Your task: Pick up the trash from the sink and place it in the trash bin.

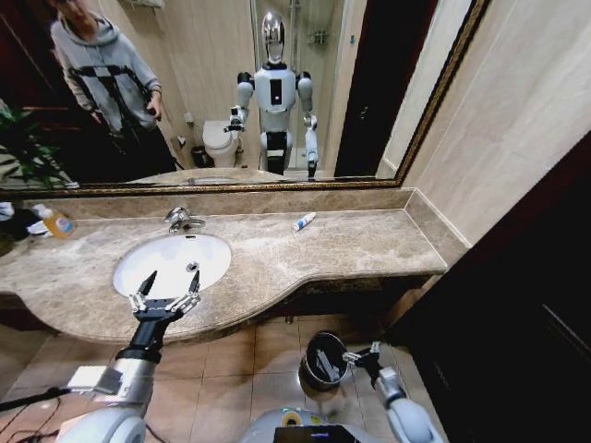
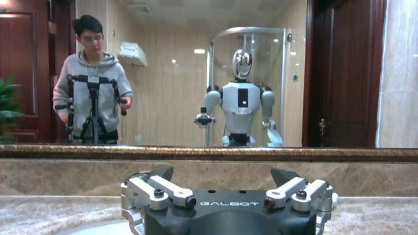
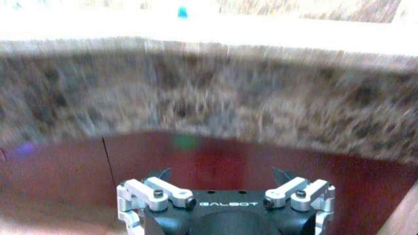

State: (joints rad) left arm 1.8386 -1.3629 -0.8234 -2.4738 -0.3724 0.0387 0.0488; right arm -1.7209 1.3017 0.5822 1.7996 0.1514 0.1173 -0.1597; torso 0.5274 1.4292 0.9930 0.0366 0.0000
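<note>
From the head, the left gripper [image 1: 167, 292] is seen held at the sink's [image 1: 129, 263] near rim, fingers spread wide, presumably poised for a reach into it; the basin is empty, and a white tube [image 1: 304, 221] lies on the counter beyond. The right gripper [image 1: 358, 357] is kept low beside the bin [image 1: 323, 362], which holds some bits. In the left wrist view, the spread fingers [image 2: 160, 186] are pointed at the mirror. In the right wrist view, open fingers [image 3: 160, 186] face the counter edge [image 3: 209, 98].

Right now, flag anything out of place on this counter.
A white tube with blue marks lies loose on the marble counter, apart from the sink. The open left pincer hovers at the basin's front rim.
</note>
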